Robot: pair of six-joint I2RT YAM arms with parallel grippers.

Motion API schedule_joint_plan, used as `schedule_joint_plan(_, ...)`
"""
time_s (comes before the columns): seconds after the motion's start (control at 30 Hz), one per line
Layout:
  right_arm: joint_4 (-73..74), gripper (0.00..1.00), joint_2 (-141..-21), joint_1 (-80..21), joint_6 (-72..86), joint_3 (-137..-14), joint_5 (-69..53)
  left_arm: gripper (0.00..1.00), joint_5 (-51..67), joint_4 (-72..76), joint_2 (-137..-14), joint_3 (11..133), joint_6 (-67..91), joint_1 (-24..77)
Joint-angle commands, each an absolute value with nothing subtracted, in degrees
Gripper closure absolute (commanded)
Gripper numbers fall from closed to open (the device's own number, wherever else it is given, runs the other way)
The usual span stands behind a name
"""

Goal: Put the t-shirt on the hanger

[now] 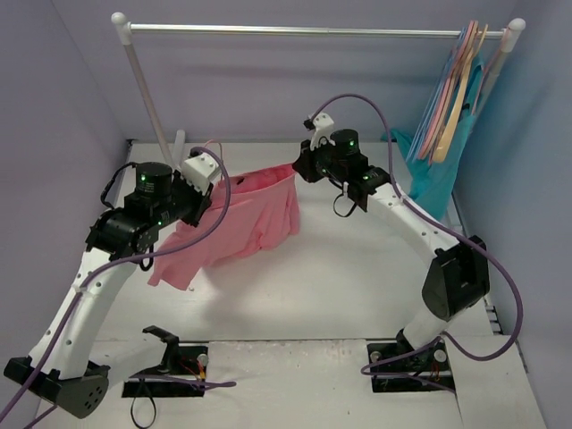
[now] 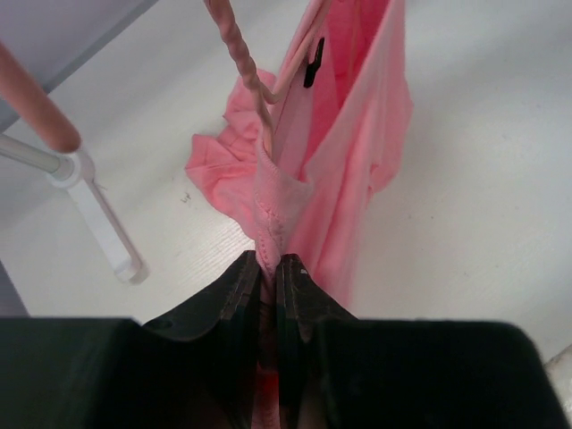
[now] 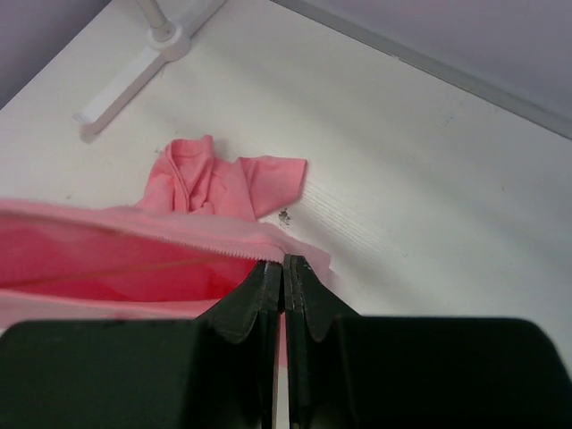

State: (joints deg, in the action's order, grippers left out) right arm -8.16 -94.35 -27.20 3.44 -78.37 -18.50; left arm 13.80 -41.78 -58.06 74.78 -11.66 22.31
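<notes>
Salmon-pink t-shirt hangs stretched left to right in mid-air, left gripper and right gripper each clamped shut on an edge, the thin pink wire hanger emerging from the fabric just beyond the left, nearer one.

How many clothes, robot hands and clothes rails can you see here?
Clothes: 2 (pink t-shirt, teal-green garment)
Robot hands: 2 (left hand, right hand)
Clothes rail: 1
Total: 5
</notes>
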Motion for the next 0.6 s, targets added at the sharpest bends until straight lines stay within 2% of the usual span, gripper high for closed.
schedule_joint_plan(0.0,-7.4,1.0,-89.7,-29.6,0.5,-84.3,-15.7,1.0,8.4,-33.1,-61.2,82.6,-9.2,22.6)
schedule_joint_plan(0.17,-2.9,1.0,-90.5,-32.8,-3.4,-93.0,-14.4,1.0,6.9,-26.7,-66.8,89.5,-7.4,24.2)
schedule_joint_plan(0.33,-0.2,1.0,-91.8,-35.8,-7.7,-103.5,-13.2,1.0,13.9,-23.1,-68.6,92.7,-7.2,26.9)
schedule_joint_plan(0.47,2.2,1.0,-90.6,-39.4,-10.7,-104.9,-13.4,1.0,16.3,-18.6,-65.0,85.6,-6.0,27.2)
schedule_joint_plan(0.57,1.9,1.0,-89.6,-40.1,-12.0,-100.6,-14.5,1.0,14.8,-15.3,-63.2,80.0,-4.7,27.2)
